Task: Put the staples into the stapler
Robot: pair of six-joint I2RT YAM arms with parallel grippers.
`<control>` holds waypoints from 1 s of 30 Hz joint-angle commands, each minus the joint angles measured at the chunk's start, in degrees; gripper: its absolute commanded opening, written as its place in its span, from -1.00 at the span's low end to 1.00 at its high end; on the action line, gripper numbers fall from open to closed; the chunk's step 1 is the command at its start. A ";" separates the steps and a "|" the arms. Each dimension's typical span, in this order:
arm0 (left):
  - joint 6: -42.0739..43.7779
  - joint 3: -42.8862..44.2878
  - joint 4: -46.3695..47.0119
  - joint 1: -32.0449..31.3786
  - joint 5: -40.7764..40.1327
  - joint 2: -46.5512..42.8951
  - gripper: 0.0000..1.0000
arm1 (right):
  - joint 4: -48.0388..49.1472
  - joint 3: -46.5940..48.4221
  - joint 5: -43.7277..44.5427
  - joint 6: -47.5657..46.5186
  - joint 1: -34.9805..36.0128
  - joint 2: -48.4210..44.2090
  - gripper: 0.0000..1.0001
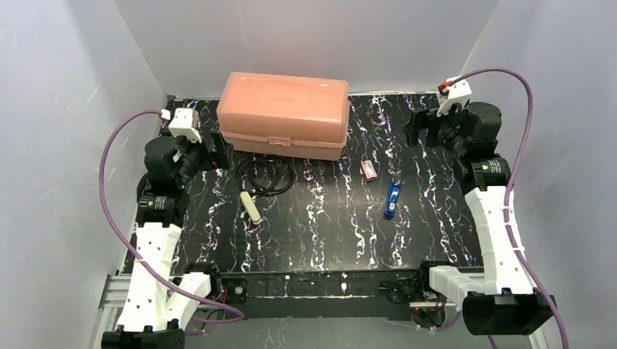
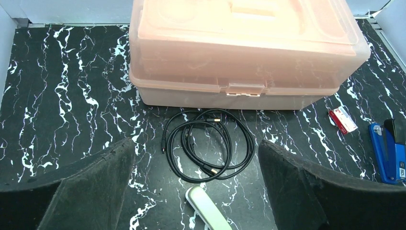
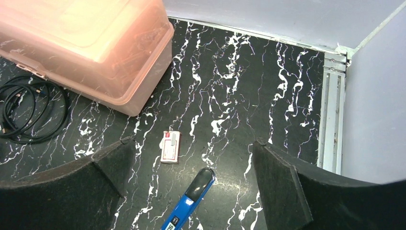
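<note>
The staples box (image 1: 369, 170), a tiny pink-red and white carton, lies flat on the black marbled table right of centre. It also shows in the right wrist view (image 3: 171, 146) and the left wrist view (image 2: 343, 120). A blue stapler (image 1: 393, 198) lies just near and right of it, also visible in the right wrist view (image 3: 189, 201). A cream stapler (image 1: 251, 207) lies left of centre, and its tip shows in the left wrist view (image 2: 206, 208). My left gripper (image 1: 218, 149) is open and empty at the far left. My right gripper (image 1: 416, 125) is open and empty at the far right, raised beyond the staples box.
A large translucent pink lidded box (image 1: 284, 113) stands at the back centre. A coiled black cable (image 1: 265, 176) lies in front of it, between the left fingers in the left wrist view (image 2: 208, 143). White walls enclose the table on three sides.
</note>
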 commanded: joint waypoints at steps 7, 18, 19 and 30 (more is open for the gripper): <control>2.13 -0.25 -1.79 0.14 0.39 -0.28 0.97 | 0.42 0.21 -2.74 -0.01 0.01 -0.10 0.97; 4.95 -0.25 -5.31 0.14 1.35 -1.06 0.97 | -3.00 0.29 -6.19 -5.43 0.01 -1.31 0.97; 7.29 -0.43 -5.99 0.14 2.15 -1.22 0.97 | -4.11 0.29 -7.26 -7.01 0.03 -1.37 0.97; 21.68 -7.13 -12.61 0.14 19.96 0.70 0.97 | -12.97 -6.69 -7.83 -28.45 4.52 -0.60 0.97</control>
